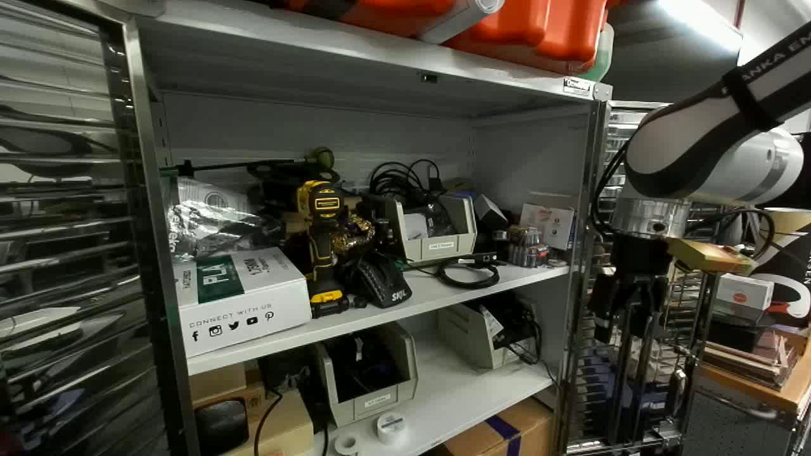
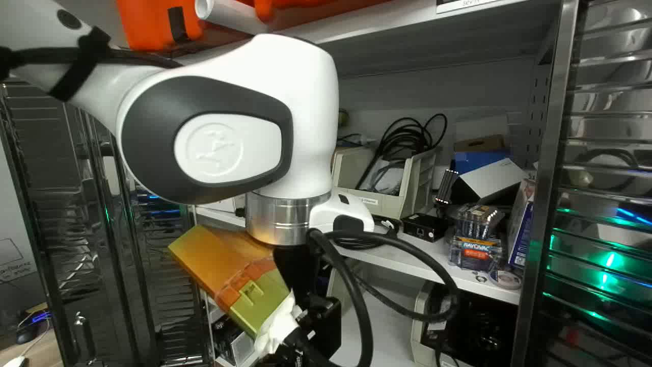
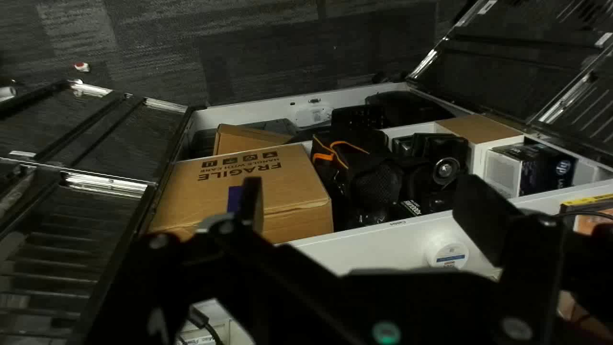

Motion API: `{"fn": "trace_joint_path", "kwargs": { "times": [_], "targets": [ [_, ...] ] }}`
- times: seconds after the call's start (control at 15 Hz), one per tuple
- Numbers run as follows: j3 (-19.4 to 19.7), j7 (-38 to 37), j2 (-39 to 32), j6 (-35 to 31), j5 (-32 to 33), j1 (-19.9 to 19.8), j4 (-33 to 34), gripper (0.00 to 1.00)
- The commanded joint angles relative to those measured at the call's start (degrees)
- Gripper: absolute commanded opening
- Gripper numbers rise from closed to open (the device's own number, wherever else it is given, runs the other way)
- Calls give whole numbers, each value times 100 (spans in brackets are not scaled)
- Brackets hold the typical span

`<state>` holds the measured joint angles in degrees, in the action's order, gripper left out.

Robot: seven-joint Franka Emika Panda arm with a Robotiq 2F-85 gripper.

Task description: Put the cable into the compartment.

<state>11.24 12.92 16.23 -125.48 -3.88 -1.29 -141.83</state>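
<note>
My black two-fingered claw (image 3: 368, 213) hangs downward with its fingers apart, outside the wide, light grey metal compartment (image 1: 317, 130). Inside that compartment, the thin, coiled black cable (image 1: 469, 284) lies flat near the front edge, just before the pale grey plastic bin (image 1: 421, 252). Farther along stands the yellow-and-black cordless drill (image 1: 321, 247).

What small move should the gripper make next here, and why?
Probably a slight lift of the open gripper toward the coiled black cable. Its fingers are wide apart with nothing held. In an exterior view the cable rests near the front edge of the compartment, and the wrist view shows a FRAGILE carton lower down, not that coil, so a better look seems wise first.
</note>
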Motion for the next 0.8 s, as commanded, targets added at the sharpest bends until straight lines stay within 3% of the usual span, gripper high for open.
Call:
{"fn": "trace_joint_path", "kwargs": {
  "times": [0.0, 0.73],
  "targets": [
    [-111, 29, -7, 8, -36, -115, 22, 100],
    [-103, 4, 2, -54, -56, -129, 39, 100]
  ]
}}
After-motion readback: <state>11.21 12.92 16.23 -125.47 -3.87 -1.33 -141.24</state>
